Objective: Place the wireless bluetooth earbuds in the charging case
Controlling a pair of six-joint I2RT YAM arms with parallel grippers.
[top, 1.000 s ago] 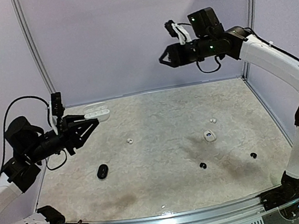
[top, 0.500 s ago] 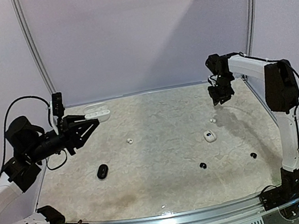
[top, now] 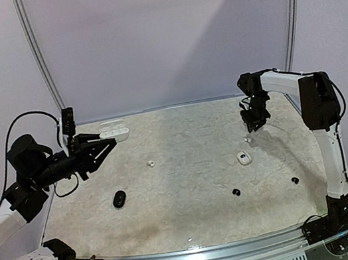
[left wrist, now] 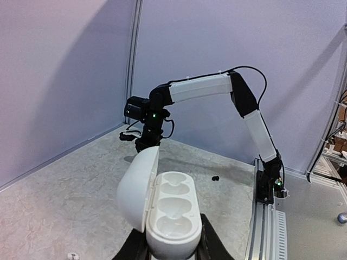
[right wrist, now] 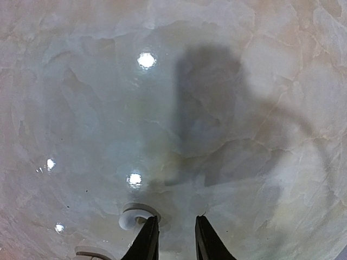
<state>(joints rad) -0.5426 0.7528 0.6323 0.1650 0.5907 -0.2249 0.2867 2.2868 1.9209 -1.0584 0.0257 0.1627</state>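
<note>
- While the left arm is keeping its pose, the right arm is swinging down from high near the far wall to the 2 o'clock part of the pale marbled table, where the right end effector is now pointing straight down.
- Its jaws are narrowing as it descends; in the right wrist view they are standing a slim gap apart and gripping nothing.
- A tiny white rounded plastic earbud is lying just outside the jaws at their 9 o'clock, so the arm is probably lining up a pick and is likely needing a small sideways shift first.
- The left end effector is staying clamped on the white oval plastic charging case, holding it in the air over the 10 o'clock corner.
- That case is standing open, and its moulded wells are showing empty; no earbud is sitting in it yet.
- A black oval plastic case is lying at 8 o'clock, apparently shut.
- A small white pebble-shaped case is lying at 3 o'clock; I cannot tell whether it is open.
- Another white earbud is lying just off centre toward 10 o'clock, and two tiny black rounded earbuds are lying loose at 5 o'clock and 4 o'clock.
</note>
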